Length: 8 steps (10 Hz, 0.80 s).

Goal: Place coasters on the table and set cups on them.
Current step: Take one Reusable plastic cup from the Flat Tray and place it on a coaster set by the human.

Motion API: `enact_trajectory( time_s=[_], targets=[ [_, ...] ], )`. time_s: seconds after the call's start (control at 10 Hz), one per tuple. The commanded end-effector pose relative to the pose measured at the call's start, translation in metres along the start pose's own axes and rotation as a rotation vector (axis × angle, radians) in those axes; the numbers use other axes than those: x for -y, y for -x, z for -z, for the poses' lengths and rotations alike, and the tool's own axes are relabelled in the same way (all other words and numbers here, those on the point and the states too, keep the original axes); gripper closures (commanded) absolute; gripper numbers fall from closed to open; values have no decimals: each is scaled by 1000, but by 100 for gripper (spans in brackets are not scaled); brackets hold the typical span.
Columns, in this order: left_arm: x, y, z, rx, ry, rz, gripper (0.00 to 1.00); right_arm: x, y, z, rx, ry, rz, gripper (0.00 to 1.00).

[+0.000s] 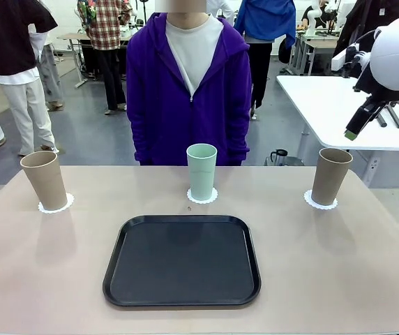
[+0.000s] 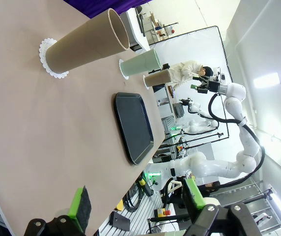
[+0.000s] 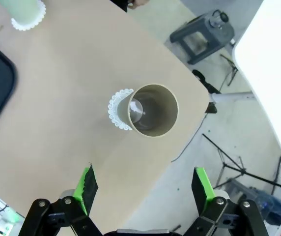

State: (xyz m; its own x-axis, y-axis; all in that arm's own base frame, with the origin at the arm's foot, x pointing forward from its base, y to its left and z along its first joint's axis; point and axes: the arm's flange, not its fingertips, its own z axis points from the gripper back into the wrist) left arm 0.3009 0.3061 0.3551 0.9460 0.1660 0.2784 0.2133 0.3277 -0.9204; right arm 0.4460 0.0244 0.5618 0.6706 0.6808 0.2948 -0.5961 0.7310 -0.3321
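Three cups stand upright on the beige table (image 1: 367,279), each on a white lacy coaster. At far left is a beige cup (image 1: 44,180) on its coaster (image 1: 55,206); in the middle a mint cup (image 1: 201,171) on its coaster (image 1: 202,197); at far right a beige cup (image 1: 330,176) on its coaster (image 1: 321,203). My right gripper (image 3: 145,184) hangs open high above the right cup (image 3: 153,110), off the table's right corner, nothing between its fingers; the front view has it (image 1: 351,131) at upper right. My left gripper (image 2: 136,201) is open and empty, raised over the table's left end, well back from the left cup (image 2: 84,44).
A black tray (image 1: 182,259) lies in the middle of the table in front of the mint cup. A person in a purple hoodie (image 1: 189,91) stands at the far edge, arms down. A white table (image 1: 339,105) stands behind at right.
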Motion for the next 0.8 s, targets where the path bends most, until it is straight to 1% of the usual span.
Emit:
enact_trajectory(
  time_s=[0.0,0.7],
  targets=[
    [2,1,-1,5,-1,-6,0,-9,3,0,3,28,-20,0],
    [2,1,-1,5,-1,-6,0,-9,3,0,3,28,-20,0]
  ],
)
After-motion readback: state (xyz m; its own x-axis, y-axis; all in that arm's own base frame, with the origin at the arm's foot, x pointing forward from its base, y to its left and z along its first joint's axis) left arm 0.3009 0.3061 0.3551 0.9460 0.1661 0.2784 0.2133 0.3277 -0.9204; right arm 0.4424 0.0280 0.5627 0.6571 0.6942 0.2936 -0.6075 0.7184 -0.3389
